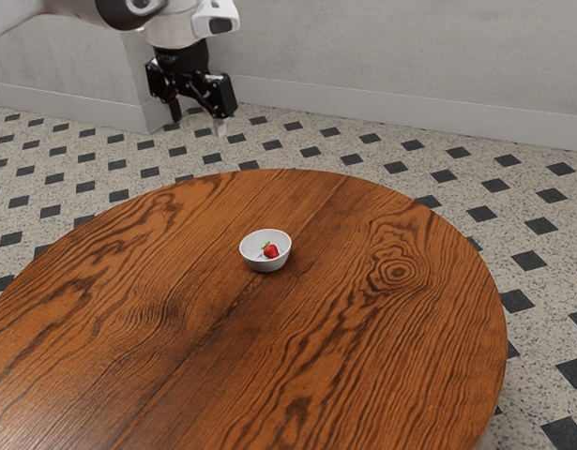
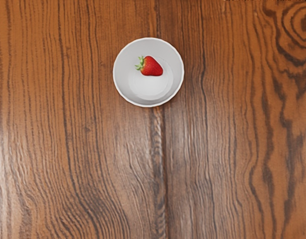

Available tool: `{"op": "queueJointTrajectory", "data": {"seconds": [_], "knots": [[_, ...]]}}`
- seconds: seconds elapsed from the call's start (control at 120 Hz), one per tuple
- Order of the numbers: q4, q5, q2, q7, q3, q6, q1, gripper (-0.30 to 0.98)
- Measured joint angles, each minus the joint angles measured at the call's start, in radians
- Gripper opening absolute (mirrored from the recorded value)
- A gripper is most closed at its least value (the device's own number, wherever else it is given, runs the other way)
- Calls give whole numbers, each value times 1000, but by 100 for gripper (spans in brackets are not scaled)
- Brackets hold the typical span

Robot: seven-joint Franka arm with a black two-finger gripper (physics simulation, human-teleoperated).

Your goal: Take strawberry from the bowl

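Observation:
My gripper (image 1: 197,122) hangs high above the table in the exterior view, up and to the left of the bowl there, with its two fingers wide apart and nothing between them. A small white bowl (image 1: 266,264) stands upright on the wooden table. Inside it lies a red strawberry (image 1: 271,251) with green leaves. From above, in the wrist view, the strawberry (image 2: 152,66) rests on the inner floor of the bowl (image 2: 121,89), its leafy end pointing toward one side wall. The gripper touches neither of them.
The round wooden table (image 1: 363,356) has a curved edge with tiled floor (image 1: 541,272) beyond it. A grey wall (image 1: 391,56) stands behind.

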Motion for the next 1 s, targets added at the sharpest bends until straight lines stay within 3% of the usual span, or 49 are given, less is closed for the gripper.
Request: {"op": "queueJointTrajectory", "data": {"seconds": [0.4, 0.8, 1.0], "knots": [[-29, -4, 141, -27, -1, 86, -4, 68], [-198, 7, 186, -62, 9, 252, 0, 56], [-212, -4, 255, -73, 9, 357, 3, 41]]}}
